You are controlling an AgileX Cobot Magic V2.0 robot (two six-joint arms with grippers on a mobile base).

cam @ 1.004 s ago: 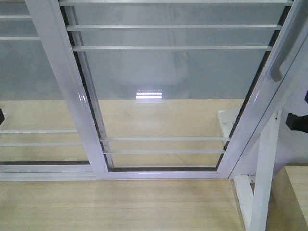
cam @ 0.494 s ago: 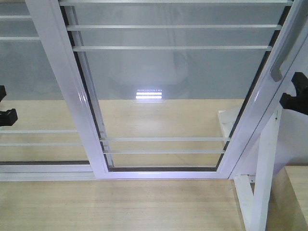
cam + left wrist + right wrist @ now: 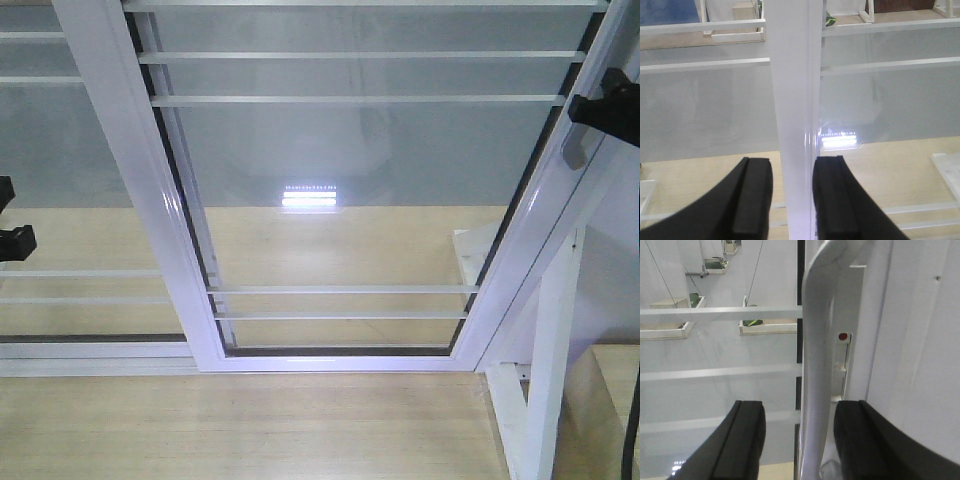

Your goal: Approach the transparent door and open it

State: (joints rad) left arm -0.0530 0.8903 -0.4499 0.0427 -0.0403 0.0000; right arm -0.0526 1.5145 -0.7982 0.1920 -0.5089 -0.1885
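Observation:
The transparent door (image 3: 350, 170) fills the front view: clear glass in a glossy white frame with thin white bars. Its grey curved handle (image 3: 578, 140) sits on the right stile. My right gripper (image 3: 603, 108) is up at the handle. In the right wrist view it (image 3: 800, 407) is open, and the handle (image 3: 816, 355) runs between the two black fingers without a visible grip. My left gripper (image 3: 10, 225) shows at the left edge. In the left wrist view it (image 3: 792, 162) is open, facing a white stile (image 3: 792, 100) seen between its fingers.
A bare white post with a diagonal brace (image 3: 548, 370) stands at the lower right, next to a wooden surface (image 3: 615, 400). A second white-framed glass panel (image 3: 60, 150) without a handle lies to the left. Light wooden floor (image 3: 250, 430) runs along the bottom.
My right gripper has moved to the handle. My left gripper came further into view at the left edge, then stayed still.

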